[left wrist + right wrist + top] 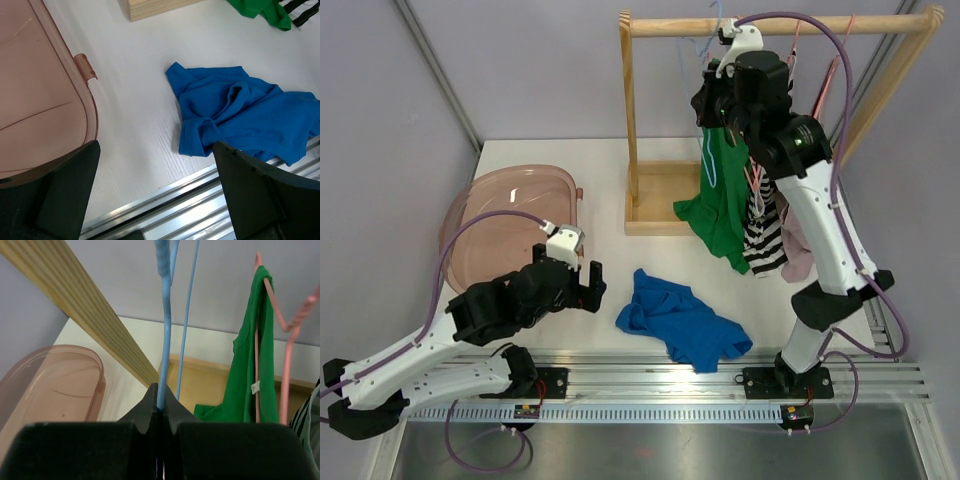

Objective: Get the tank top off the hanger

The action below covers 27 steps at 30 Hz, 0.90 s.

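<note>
Top external shows lilac walls, white table, blue tank top.

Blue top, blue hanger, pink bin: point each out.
blue top (682, 322): top view, middle of the crumpled fabric.
blue hanger (165, 340): right wrist view, thicker wire strand, mid-height.
pink bin (515, 190): top view, bare floor.

1. The top external camera is looking down from behind over the whole table.
2. The left wrist camera is facing down, low, at the blue garment and pink basin, both also showing overhead.
3. The right wrist camera is looking forward and slightly down, close against the blue hanger; the green top is appearing in every view.
</note>
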Each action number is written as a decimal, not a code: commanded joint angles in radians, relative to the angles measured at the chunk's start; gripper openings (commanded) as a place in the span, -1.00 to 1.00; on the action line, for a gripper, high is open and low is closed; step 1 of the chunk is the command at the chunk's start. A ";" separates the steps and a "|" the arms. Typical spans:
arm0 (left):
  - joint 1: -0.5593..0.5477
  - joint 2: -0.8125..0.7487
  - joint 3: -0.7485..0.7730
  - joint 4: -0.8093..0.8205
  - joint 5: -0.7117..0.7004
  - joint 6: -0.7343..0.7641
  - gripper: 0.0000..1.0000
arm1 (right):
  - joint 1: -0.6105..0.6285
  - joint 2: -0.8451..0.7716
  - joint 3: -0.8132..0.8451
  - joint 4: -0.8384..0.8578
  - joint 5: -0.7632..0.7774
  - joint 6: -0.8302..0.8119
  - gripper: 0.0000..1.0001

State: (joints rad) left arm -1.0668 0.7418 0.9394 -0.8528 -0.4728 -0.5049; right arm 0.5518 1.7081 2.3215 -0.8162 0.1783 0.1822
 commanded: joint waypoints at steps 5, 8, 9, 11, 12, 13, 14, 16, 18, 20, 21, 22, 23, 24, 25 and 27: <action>-0.009 0.005 -0.010 0.004 -0.038 0.009 0.98 | 0.013 0.223 0.315 -0.116 0.044 -0.075 -1.00; -0.012 0.004 -0.011 0.009 -0.033 0.011 0.98 | 0.026 0.243 0.300 -0.115 0.062 -0.084 -1.00; -0.012 0.005 -0.011 0.008 -0.032 0.014 0.98 | 0.028 0.231 0.267 -0.098 0.064 -0.085 -1.00; -0.010 0.011 -0.010 0.014 -0.030 0.014 0.98 | 0.031 0.219 0.245 -0.089 0.063 -0.087 -0.93; -0.012 0.014 -0.007 0.015 -0.026 0.019 0.98 | 0.031 0.205 0.239 -0.084 0.062 -0.087 -0.80; -0.012 0.019 -0.007 0.023 -0.021 0.017 0.98 | 0.031 0.199 0.239 -0.087 0.061 -0.090 -0.64; -0.010 0.030 -0.005 0.029 -0.015 0.017 0.98 | 0.031 0.180 0.239 -0.090 0.053 -0.090 -0.47; -0.012 0.045 0.001 0.060 0.016 0.017 0.98 | 0.033 0.157 0.233 -0.090 0.041 -0.086 -0.14; -0.012 0.077 0.009 0.090 0.052 0.016 0.98 | 0.033 0.112 0.211 -0.093 0.014 -0.084 0.15; -0.021 0.103 0.018 0.144 0.078 0.014 0.98 | 0.033 0.050 0.182 -0.089 0.006 -0.078 0.41; -0.025 0.135 0.022 0.161 0.094 0.011 0.98 | 0.033 0.027 0.144 -0.089 0.004 -0.075 0.48; -0.033 0.151 0.035 0.193 0.097 0.009 0.98 | 0.033 0.003 0.121 -0.089 0.001 -0.073 0.52; -0.051 0.168 0.041 0.210 0.102 0.011 0.98 | 0.033 -0.023 0.096 -0.087 -0.006 -0.070 0.54; -0.062 0.210 0.045 0.227 0.109 0.014 0.98 | 0.033 -0.078 0.044 -0.087 -0.013 -0.064 0.64; -0.073 0.231 0.053 0.259 0.112 0.016 0.98 | 0.033 -0.108 0.015 -0.086 -0.020 -0.061 0.73; -0.108 0.284 0.074 0.287 0.117 0.022 0.98 | 0.034 -0.207 -0.090 -0.067 -0.040 -0.047 0.82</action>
State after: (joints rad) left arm -1.1389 0.9779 0.9535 -0.6998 -0.3912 -0.4980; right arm 0.5755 1.6390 2.3211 -0.9218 0.1768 0.1184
